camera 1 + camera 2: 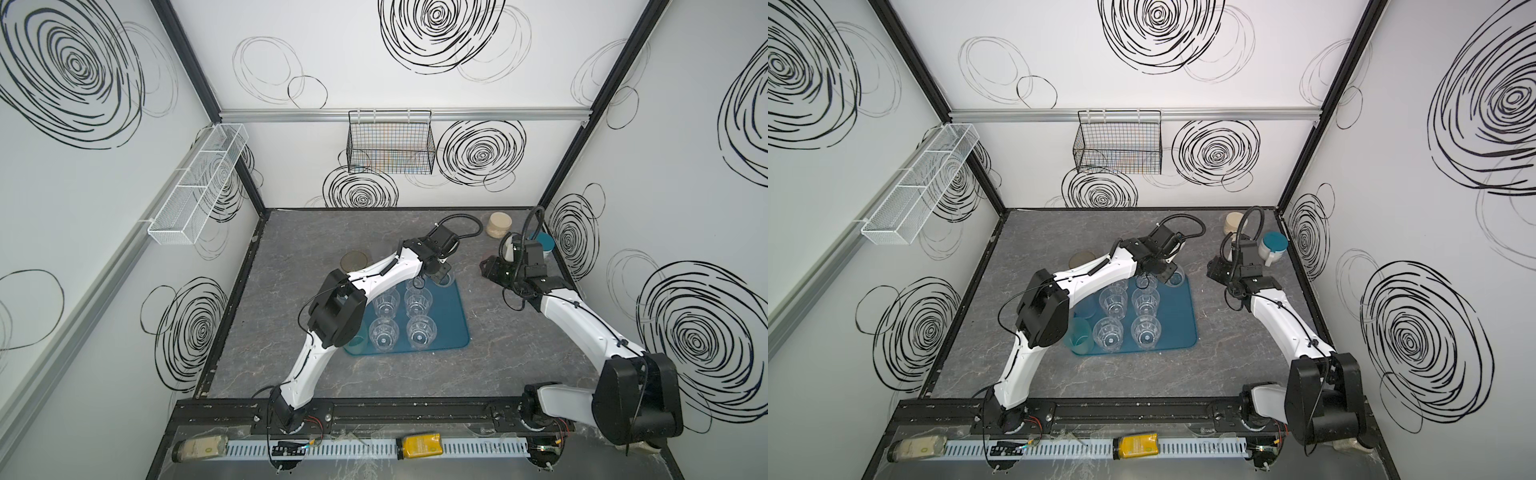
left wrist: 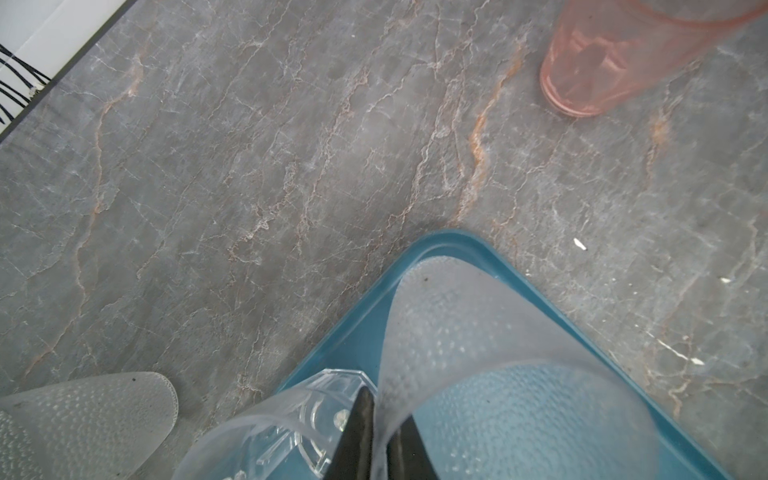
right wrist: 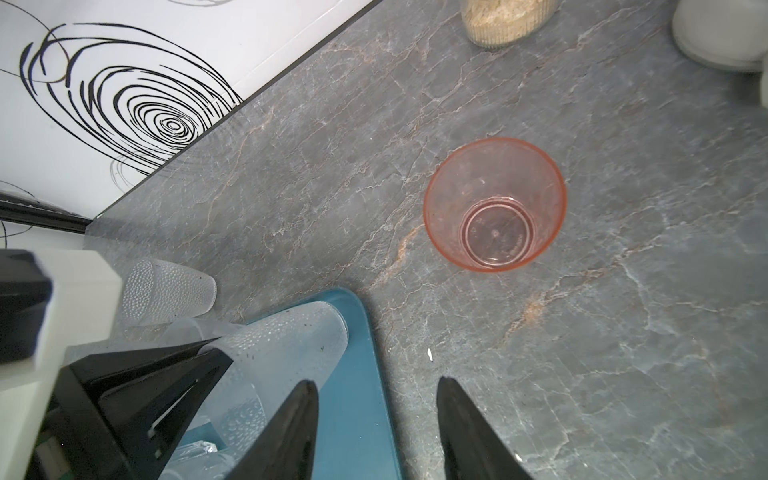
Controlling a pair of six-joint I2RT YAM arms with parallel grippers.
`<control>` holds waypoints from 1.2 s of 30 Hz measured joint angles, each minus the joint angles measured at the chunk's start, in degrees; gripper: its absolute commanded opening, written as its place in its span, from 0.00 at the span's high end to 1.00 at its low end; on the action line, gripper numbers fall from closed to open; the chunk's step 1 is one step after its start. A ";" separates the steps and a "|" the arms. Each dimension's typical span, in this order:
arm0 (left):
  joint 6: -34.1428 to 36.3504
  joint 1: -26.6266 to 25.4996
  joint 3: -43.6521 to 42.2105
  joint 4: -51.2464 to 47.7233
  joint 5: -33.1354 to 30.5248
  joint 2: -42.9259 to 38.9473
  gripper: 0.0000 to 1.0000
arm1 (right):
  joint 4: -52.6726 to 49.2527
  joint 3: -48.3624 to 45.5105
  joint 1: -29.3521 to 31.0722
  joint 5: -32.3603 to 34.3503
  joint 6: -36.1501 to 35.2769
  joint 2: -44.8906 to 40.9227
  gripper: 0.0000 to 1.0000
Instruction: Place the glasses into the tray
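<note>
Our left end effector (image 2: 384,409) pinches frosted glass (image 2: 478,332) by its wall, at tray (image 2: 451,240) far right corner. Our right end effector (image 3: 378,419) spread, empty. Pink glass (image 3: 494,203) upright on tabletop (image 3: 623,332), right of tray, just ahead of right end effector; we judge right arm nearer.

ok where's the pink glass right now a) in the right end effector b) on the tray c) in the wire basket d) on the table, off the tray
d: the pink glass stands upright on the table, apart from the tray, and the right end effector is open and empty.
</note>
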 measured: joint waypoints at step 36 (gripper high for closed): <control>1.70 0.98 10.82 -6.47 3.26 3.76 0.63 | 1.44 -1.18 1.25 -0.26 0.61 2.56 0.49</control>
